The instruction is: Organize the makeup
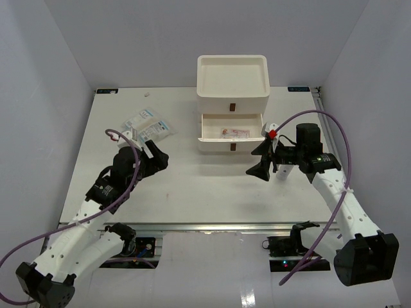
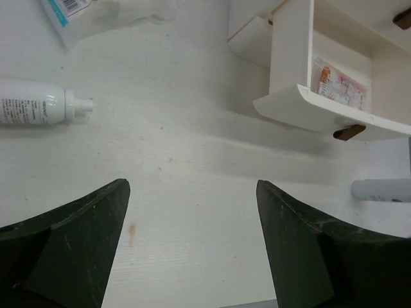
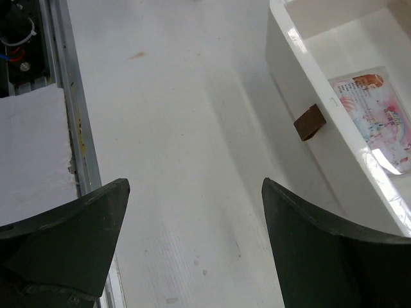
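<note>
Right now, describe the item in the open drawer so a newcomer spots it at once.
Find the white drawer box at the far centre of the table. One drawer is pulled out, and a flat packet lies inside it. It is pink-printed, unlike the white-blue clear packets on the table to the left.

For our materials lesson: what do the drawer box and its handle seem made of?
Drawer box: likely glossy white plastic; highlights run along its smooth rim. Handle: brown, matte, perhaps wood or plastic; no grain visible.
</note>
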